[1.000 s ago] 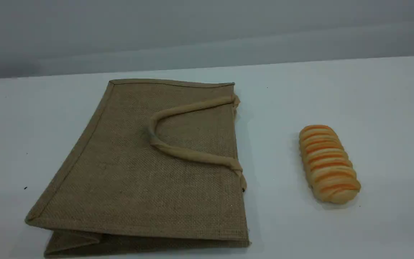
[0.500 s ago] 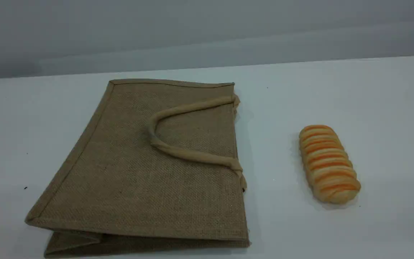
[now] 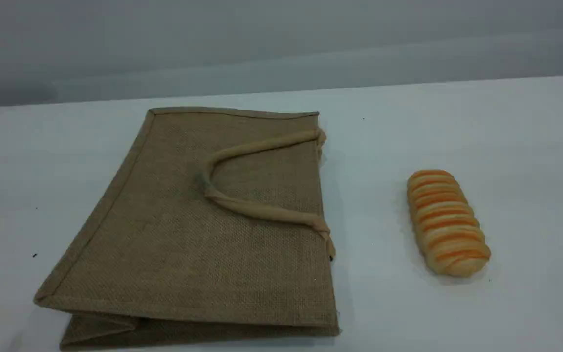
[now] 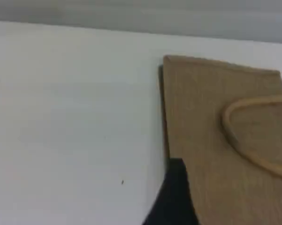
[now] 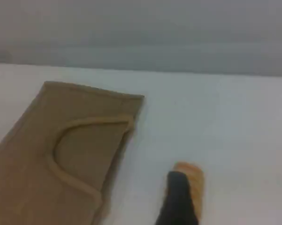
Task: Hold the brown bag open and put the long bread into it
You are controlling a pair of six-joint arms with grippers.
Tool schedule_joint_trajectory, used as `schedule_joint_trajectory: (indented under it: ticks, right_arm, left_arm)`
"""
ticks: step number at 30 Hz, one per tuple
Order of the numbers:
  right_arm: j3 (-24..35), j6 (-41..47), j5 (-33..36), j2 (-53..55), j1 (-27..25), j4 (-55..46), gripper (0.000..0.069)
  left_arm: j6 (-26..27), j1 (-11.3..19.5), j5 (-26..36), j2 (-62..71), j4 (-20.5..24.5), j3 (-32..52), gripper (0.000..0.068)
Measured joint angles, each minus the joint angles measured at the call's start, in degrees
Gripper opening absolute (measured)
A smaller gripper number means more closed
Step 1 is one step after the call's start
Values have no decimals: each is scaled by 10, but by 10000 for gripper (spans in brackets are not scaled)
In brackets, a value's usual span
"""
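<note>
The brown bag (image 3: 203, 244) lies flat on the white table (image 3: 457, 122), its mouth edge on the right and one beige handle (image 3: 257, 211) folded back over its upper face. The long bread (image 3: 446, 222) lies alone on the table to the right of the bag, a gap between them. Neither arm shows in the scene view. In the left wrist view a dark fingertip (image 4: 174, 192) hangs over the bag's (image 4: 216, 122) left edge. In the right wrist view a dark fingertip (image 5: 178, 199) hangs just in front of the bread (image 5: 195, 178), with the bag (image 5: 47, 159) at left. Nothing is held.
The table's far edge (image 3: 281, 93) meets a plain grey wall. Bare white tabletop surrounds the bag and the bread. A small dark speck (image 3: 34, 255) sits left of the bag.
</note>
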Motion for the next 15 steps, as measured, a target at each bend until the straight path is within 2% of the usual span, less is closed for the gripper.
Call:
schedule_joint_trajectory:
  ticks: [9,15]
  right_arm:
    - [-73,-50,-41,234,0,75,480]
    - [-102,-68,-66,347,1,106,480]
  left_arm:
    - [16,0,-59,265,-3,-50,540]
    - [64,0,-90,407,-65,-89,540]
